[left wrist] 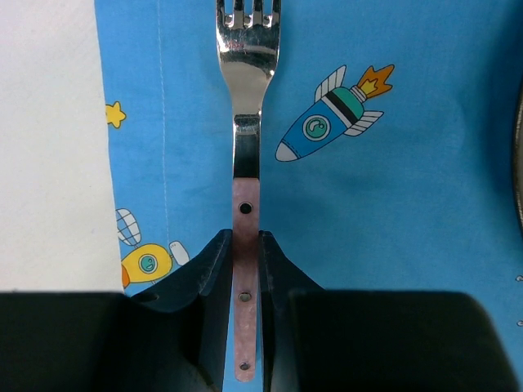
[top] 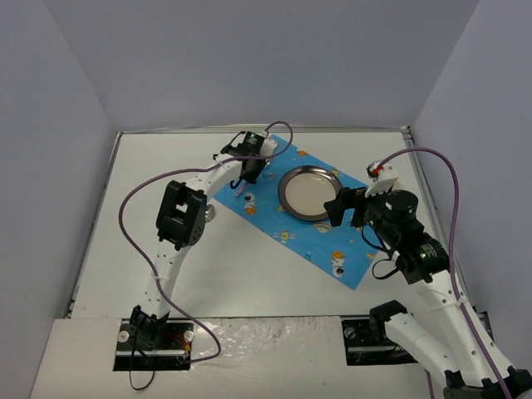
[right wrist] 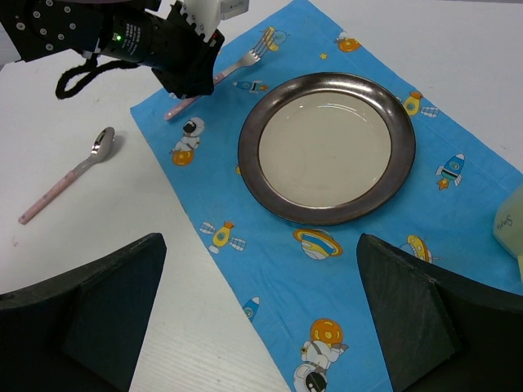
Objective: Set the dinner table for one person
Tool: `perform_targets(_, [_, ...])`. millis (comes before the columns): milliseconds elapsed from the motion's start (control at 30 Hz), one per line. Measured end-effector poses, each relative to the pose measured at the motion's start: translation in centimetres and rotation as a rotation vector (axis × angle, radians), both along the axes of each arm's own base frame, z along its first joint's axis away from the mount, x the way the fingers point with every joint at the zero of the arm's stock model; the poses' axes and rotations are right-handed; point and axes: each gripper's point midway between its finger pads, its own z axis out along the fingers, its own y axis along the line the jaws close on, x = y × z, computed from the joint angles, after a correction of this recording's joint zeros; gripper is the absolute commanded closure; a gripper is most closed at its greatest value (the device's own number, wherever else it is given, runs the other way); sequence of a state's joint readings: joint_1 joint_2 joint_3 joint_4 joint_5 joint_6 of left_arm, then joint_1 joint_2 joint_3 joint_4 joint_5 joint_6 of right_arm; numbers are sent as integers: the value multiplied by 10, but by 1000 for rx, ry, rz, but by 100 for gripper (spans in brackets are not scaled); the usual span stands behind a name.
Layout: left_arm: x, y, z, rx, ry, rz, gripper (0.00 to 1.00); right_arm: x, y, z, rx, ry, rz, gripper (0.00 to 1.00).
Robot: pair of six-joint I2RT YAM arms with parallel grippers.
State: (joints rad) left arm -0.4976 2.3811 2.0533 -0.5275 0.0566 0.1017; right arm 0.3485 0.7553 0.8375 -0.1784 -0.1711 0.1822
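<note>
**A:** Start at the left. What's there?

**B:** A spoon with a pink handle. It lies alone on the bare white surface, near the left edge of the cloth but off it.

**A:** And the surface itself?

**B:** It's wide, white and thin-rimmed. It runs under everything, with the arms bolted at its near edge.

**A:** Next along?

**B:** The left pincer, clenched on a fork. Both fingers press the fork's pink riveted handle, and the tines point away from the wrist. The fork sits over the cloth, just inside the cloth's left hem. I cannot tell whether it rests on the fabric or hangs just above.

**A:** What's the cloth like?

**B:** It's blue, printed with rockets, planets and astronauts, and it lies at a slant across the surface.

**A:** Then?

**B:** A round plate with a dark rim and a cream middle. It stands on the cloth just to the right of the fork, apart from it.

**A:** And furthest right?

**B:** The right pincer, released. Its fingers are spread wide with nothing between them, and it hovers above the cloth beside the plate.
</note>
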Motion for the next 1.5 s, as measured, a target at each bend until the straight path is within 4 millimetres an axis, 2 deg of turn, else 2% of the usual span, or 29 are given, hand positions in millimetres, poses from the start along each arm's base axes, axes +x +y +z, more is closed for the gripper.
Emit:
perform_targets(133, [0, 0, -9, 6, 13, 0, 100, 1, 0, -2, -2, 6, 0, 0])
perform_targets(400, [3, -3, -9, 1, 7, -3, 98, 1, 0, -3, -3, 9, -1, 0])
perform_targets(633, [3, -3, -9, 3, 6, -3, 77, 2, 0, -4, -6, 13, -3, 0])
perform_targets(667, [3, -2, -9, 4, 6, -4, 77, 2, 0, -5, -7, 14, -3, 0])
perform_targets(733, [4, -2, -9, 5, 3, -3, 68, 2, 0, -6, -8, 17, -3, 0])
perform_targets(900, [5, -2, -7, 7, -1, -1, 62, 2, 0, -6, -8, 18, -3, 0])
perform_targets(1067, [5, -1, 0, 7, 0, 5, 38, 2, 0, -7, -8, 19, -3, 0])
perform_targets(1200, [-4, 3, 20, -3, -13, 13, 17, 1, 0, -5, -5, 15, 0, 0])
perform_targets(1233, [-8, 6, 28, -8, -23, 17, 17, 1, 1, -5, -4, 13, 3, 0])
perform_targets(1300, [-29, 19, 47, -10, -27, 32, 12, -1, 1, -2, 1, 5, 9, 0])
perform_targets(1500, [-86, 57, 112, -80, -120, 96, 12, -9, 3, 9, 23, -31, 33, 0])
